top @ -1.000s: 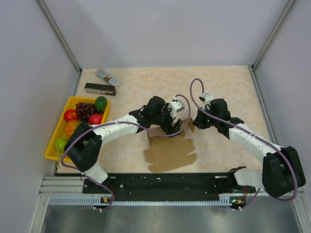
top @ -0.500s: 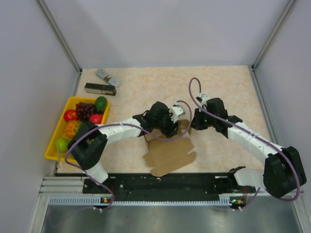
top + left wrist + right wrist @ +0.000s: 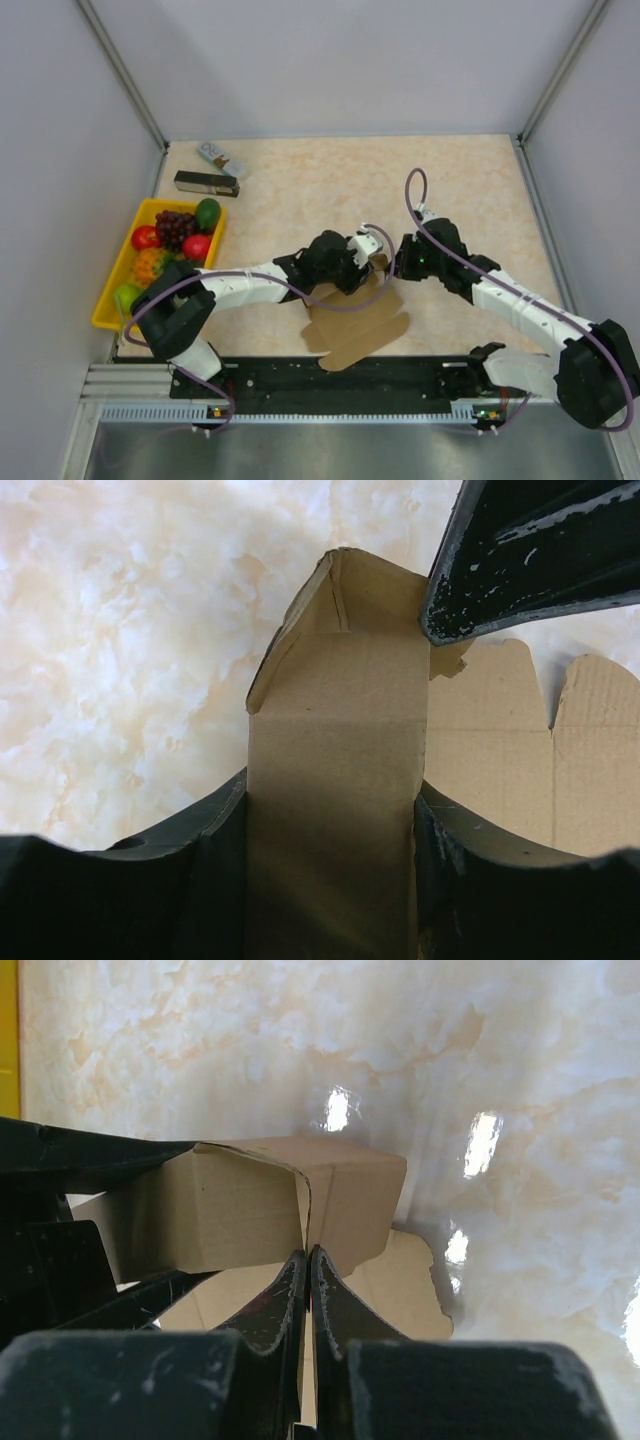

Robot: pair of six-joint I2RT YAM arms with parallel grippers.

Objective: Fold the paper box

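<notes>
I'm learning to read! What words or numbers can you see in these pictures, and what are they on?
On the white packet: some dark print, too small and blurred to read.
On the black box: nothing readable; too small to tell if it has words.
On the paper box: no words or numbers in any view, just plain brown cardboard.

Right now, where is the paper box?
In the top view the paper box lies centrally near the table front edge, between both arms: the left gripper straddles its raised panel and the right gripper pinches a flap.
</notes>
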